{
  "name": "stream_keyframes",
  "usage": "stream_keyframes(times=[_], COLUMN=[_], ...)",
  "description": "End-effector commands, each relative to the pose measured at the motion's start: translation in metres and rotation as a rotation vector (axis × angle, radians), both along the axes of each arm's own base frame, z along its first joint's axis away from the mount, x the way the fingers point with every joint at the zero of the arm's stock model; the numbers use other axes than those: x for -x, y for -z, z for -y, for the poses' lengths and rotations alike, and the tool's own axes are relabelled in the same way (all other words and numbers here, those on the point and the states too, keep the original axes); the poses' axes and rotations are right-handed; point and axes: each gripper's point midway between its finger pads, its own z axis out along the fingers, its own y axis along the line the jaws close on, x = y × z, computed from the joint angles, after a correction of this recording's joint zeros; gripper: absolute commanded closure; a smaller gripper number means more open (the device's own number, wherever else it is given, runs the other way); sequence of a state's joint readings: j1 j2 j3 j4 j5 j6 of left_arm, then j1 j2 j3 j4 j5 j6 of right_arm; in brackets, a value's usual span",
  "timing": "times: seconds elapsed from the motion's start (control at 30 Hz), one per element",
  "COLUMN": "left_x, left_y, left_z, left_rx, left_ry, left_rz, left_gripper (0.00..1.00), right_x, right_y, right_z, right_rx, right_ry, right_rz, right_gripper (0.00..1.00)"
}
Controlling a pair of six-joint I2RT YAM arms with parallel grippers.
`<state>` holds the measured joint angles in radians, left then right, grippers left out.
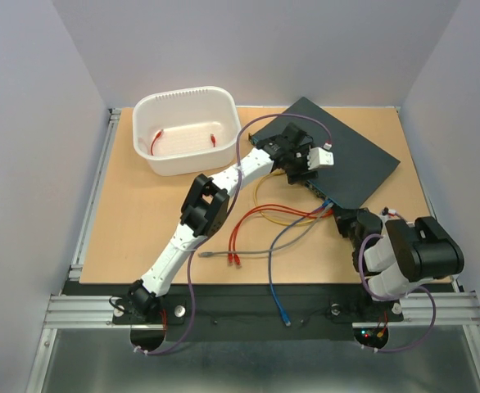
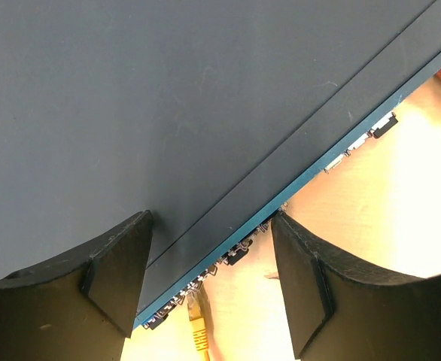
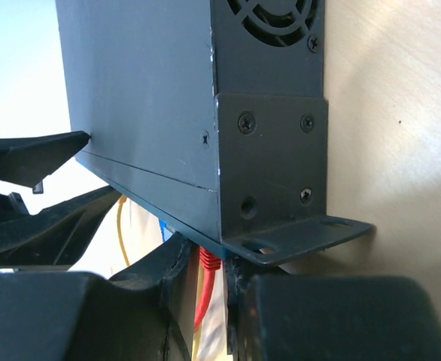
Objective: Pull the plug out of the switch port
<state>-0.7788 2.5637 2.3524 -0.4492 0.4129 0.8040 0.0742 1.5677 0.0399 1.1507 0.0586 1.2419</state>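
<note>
Our right gripper (image 1: 344,219) pinches the red plug (image 3: 208,262) at the near corner of the switch (image 1: 346,155), which lies back right. The plug looks seated, so the pull is not yet done. Our left gripper (image 2: 211,219) holds the switch by the port edge.

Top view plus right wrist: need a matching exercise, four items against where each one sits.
Items:
1. white tub
2. switch
3. blue cable
4. red plug

Places:
A. between the fingers of the right gripper
B. far-left part of the table
C. far-right part of the table
D. trailing over the table's near edge

Pairs: 1-B, 2-C, 3-D, 4-A
</note>
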Motion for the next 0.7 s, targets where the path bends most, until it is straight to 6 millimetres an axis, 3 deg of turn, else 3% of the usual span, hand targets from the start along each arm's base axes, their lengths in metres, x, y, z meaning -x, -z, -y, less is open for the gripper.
stream_keyframes(times=[0.0,0.3,0.57,0.67], left_x=[-0.052,-0.055,-0.057,-0.050], left_y=[-0.033,-0.037,-0.042,-0.040], left_z=[0.045,0.045,0.046,0.045], left_rx=[0.194,0.205,0.213,0.201], left_ry=[-0.080,-0.097,-0.099,-0.067], left_rz=[0.260,0.271,0.279,0.271], left_gripper=[0.27,0.27,0.28,0.28], right_x=[0.057,0.074,0.095,0.093], right_y=[0.040,0.050,0.055,0.052], right_z=[-0.031,-0.063,-0.060,-0.057], right_rx=[-0.031,-0.053,-0.039,-0.041], right_ry=[-0.164,-0.309,-0.319,-0.293], right_rz=[-0.179,-0.222,-0.241,-0.228], right_gripper=[1.00,0.99,1.00,0.99])
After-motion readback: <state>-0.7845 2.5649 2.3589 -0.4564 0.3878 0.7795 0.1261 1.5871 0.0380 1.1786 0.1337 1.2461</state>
